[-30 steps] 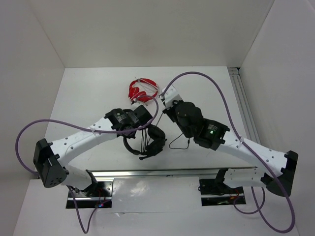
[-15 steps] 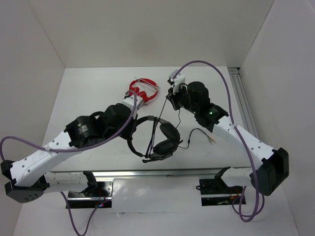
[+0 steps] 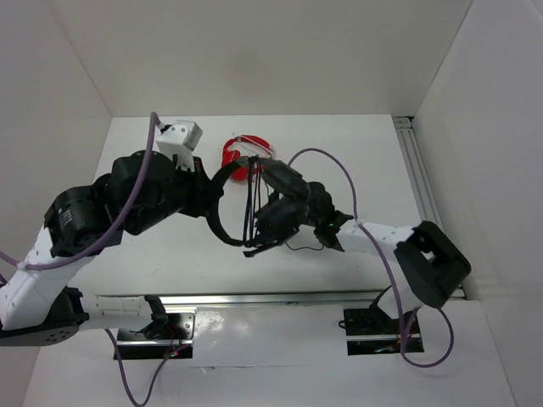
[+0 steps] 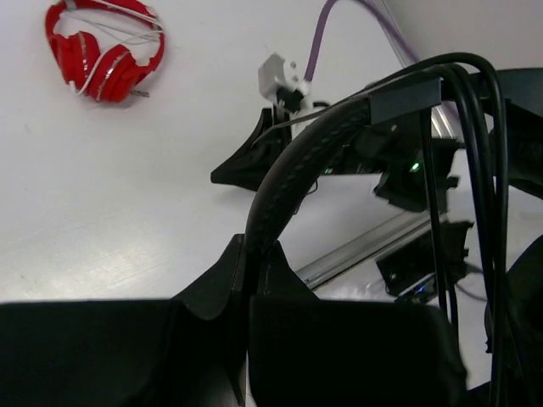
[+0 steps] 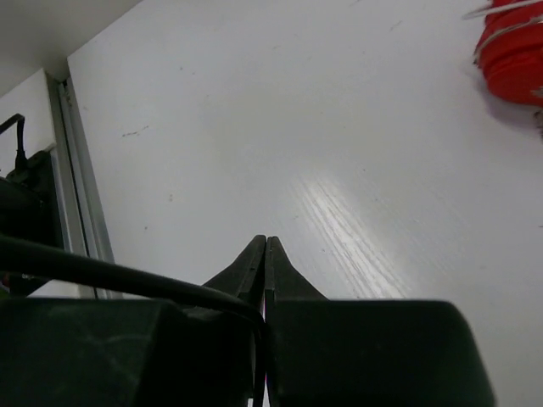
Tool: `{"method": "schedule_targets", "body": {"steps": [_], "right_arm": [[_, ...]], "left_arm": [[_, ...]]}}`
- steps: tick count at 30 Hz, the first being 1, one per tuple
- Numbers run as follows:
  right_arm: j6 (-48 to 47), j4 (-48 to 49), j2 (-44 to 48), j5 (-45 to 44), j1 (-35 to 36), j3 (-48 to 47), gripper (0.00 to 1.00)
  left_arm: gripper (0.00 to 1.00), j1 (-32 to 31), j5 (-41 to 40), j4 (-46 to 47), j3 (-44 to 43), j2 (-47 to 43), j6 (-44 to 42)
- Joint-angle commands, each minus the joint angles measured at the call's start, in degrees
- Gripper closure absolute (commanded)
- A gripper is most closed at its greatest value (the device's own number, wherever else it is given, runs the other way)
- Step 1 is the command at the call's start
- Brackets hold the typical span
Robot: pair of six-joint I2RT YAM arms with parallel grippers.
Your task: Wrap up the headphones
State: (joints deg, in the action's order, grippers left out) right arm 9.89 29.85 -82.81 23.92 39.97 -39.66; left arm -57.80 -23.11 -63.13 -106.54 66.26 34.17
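I've got the left gripper (image 4: 254, 254) clenched on the headband of the black over-ear headphones (image 3: 222, 231). In the top view they sit mid-frame, the band's arc running top to bottom and the earcups pointing right. The right gripper (image 5: 265, 246) is just right of them and nearer the thin black cable (image 5: 127, 275). Its jaws are pressed together, and I judge the cable pinched.

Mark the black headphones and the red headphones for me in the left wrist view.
black headphones (image 4: 293, 174), left wrist view, on the curved headband.
red headphones (image 4: 95, 72), left wrist view, on an earcup.
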Motion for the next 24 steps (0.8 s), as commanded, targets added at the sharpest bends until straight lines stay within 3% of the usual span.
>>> {"method": "schedule_targets", "body": {"steps": [1, 3, 7, 11, 13, 16, 20, 24], "right_arm": [[5.7, 15.1, -6.8, 2.1, 1.3, 1.4, 0.92], [7.1, 19.7, -10.6, 1.3, 1.3, 4.1, 0.92], [7.7, 23.8, -14.0, 1.3, 1.3, 8.6, 0.92], [8.8, 27.9, -12.3, -1.7, 3.1, 15.8, 0.89], [9.4, 28.5, -9.1, -4.7, 4.0, 19.7, 0.89], [9.4, 26.8, -1.3, -13.6, 8.4, 23.9, 0.98], [7.6, 8.7, 11.7, -30.0, 17.8, 23.1, 1.0], [7.6, -8.7, 24.3, -44.5, 33.2, 17.3, 1.0]], "left_arm": [[1.0, -0.3, -10.4, -0.3, -5.1, 0.5, 12.4], [1.0, -0.3, -16.2, -1.2, -5.8, 0.5, 15.7], [1.0, 5.8, -18.8, -4.8, -10.0, 3.2, 17.1], [1.0, 22.1, -9.4, -4.3, -13.7, 7.9, 11.8], [1.0, 27.2, -3.2, -2.4, -13.7, 9.6, 10.0], [1.0, 35.5, 1.6, -0.9, -12.4, 12.7, 7.1], [1.0, 41.1, 1.1, 0.8, -8.5, 16.1, 5.2], [1.0, 44.6, -4.2, 1.3, 1.0, 18.4, 7.7]]}}
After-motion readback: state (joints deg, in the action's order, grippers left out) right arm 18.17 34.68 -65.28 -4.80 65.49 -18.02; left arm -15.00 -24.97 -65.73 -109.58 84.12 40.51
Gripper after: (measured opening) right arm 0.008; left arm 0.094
